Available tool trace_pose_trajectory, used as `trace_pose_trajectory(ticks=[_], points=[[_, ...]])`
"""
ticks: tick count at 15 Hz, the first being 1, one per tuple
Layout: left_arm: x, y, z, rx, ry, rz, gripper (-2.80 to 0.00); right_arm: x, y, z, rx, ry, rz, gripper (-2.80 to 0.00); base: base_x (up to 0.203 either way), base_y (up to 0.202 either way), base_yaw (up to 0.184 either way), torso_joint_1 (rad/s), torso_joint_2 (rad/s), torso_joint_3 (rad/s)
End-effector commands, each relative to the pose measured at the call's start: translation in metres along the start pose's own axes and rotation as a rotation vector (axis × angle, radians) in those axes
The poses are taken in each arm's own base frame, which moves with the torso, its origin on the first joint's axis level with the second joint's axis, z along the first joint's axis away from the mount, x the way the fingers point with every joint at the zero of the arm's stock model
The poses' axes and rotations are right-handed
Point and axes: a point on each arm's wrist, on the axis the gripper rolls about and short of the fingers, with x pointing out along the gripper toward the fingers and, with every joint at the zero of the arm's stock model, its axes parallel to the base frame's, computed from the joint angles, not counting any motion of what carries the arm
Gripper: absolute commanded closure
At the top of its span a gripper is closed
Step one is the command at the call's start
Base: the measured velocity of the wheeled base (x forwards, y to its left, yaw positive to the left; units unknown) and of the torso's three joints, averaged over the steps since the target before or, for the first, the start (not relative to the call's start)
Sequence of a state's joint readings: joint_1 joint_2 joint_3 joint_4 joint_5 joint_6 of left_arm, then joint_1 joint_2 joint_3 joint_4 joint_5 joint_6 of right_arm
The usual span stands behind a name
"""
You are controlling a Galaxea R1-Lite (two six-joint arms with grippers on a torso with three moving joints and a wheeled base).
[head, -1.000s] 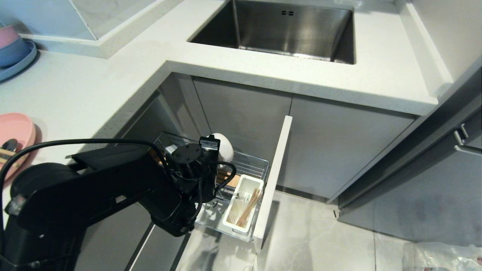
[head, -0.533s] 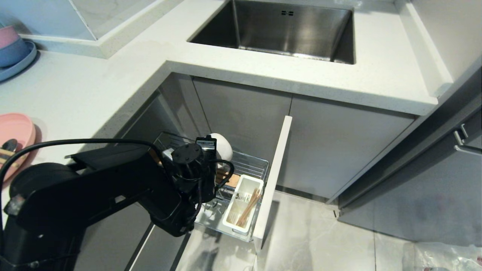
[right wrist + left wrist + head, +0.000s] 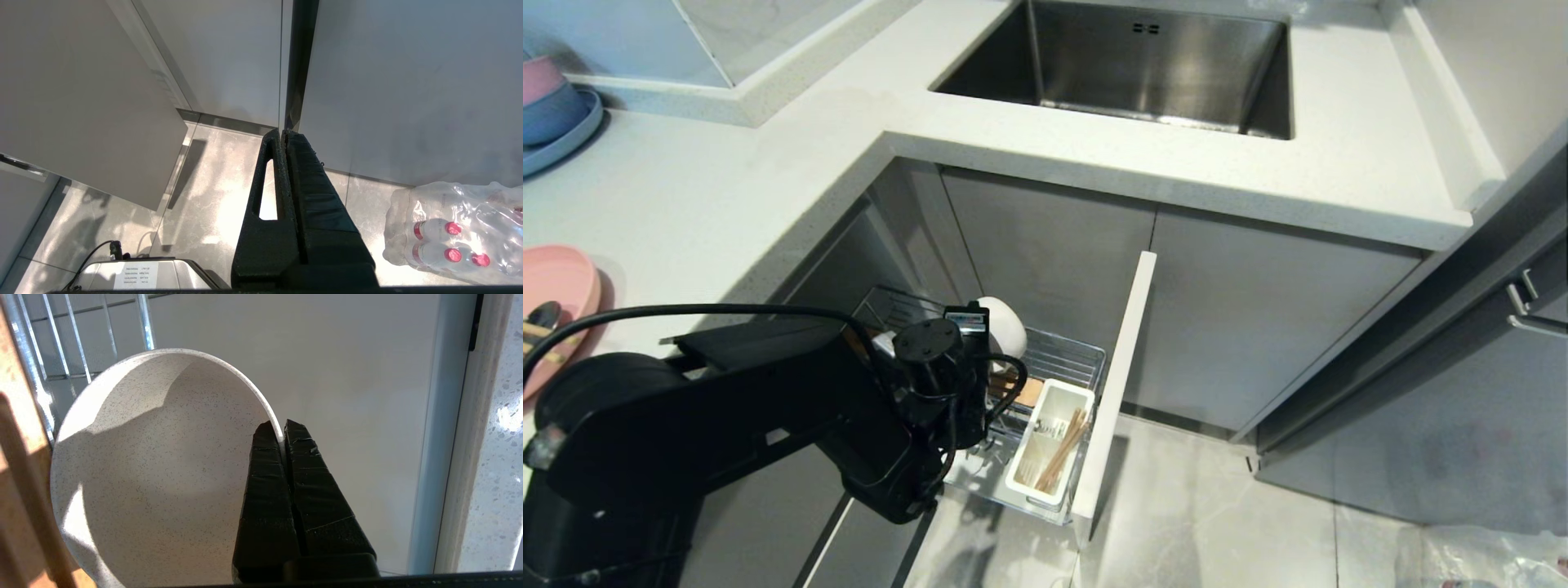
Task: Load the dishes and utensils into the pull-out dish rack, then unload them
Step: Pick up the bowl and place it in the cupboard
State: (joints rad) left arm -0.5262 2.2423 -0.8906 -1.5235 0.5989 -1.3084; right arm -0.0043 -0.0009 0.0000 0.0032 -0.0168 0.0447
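Cream-white bowl (image 3: pixel 163 465) stands on edge at the back of the pull-out dish rack (image 3: pixel 1062 359), its rim pinched in the closed left tool (image 3: pixel 282 433), opening facing the arm.

Bright, even light fills the head view; the pale counter (image 3: pixel 727 204) is close to washed out, and the steel sink (image 3: pixel 1143 65) carries soft reflections along its floor. Under the counter the cabinet fronts lie in shade. In the left wrist view, hard-edged shadows cross the inside of the bowl (image 3: pixel 155 469), and a warm sunlit patch falls on the blurred wood strip (image 3: pixel 20 465) close to the lens. In the right wrist view, glare blooms on the glossy floor (image 3: pixel 212 196).
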Motion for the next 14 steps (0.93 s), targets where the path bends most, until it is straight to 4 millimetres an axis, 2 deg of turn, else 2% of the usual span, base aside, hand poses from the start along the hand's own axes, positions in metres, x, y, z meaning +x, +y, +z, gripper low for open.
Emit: trace_pose_trajectory(ticks=[1, 5, 11, 14], points=[[-0.001, 0.003, 0.0, -0.004, 0.0, 0.006, 0.0, 0.0, 0.0, 0.0, 0.001, 0.002, 0.0, 0.0, 0.0, 0.0, 0.0, 0.0, 0.0, 0.0], [-0.001, 0.004, 0.0, -0.002, 0.006, 0.008, 0.0, 0.0, 0.0, 0.0, 0.0, 0.002, 0.001, 0.0, 0.0, 0.0, 0.0, 0.0, 0.0, 0.0], [0.003, -0.017, 0.003, -0.114, -0.015, -0.049, 0.0, 0.0, 0.0, 0.0, 0.001, 0.002, -0.001, 0.0, 0.0, 0.0, 0.0, 0.0, 0.0, 0.0], [0.003, -0.018, 0.002, -0.126, -0.012, -0.052, 0.0, 0.0, 0.0, 0.0, 0.0, 0.002, 0.0, 0.0, 0.0, 0.0, 0.0, 0.0, 0.0, 0.0]])
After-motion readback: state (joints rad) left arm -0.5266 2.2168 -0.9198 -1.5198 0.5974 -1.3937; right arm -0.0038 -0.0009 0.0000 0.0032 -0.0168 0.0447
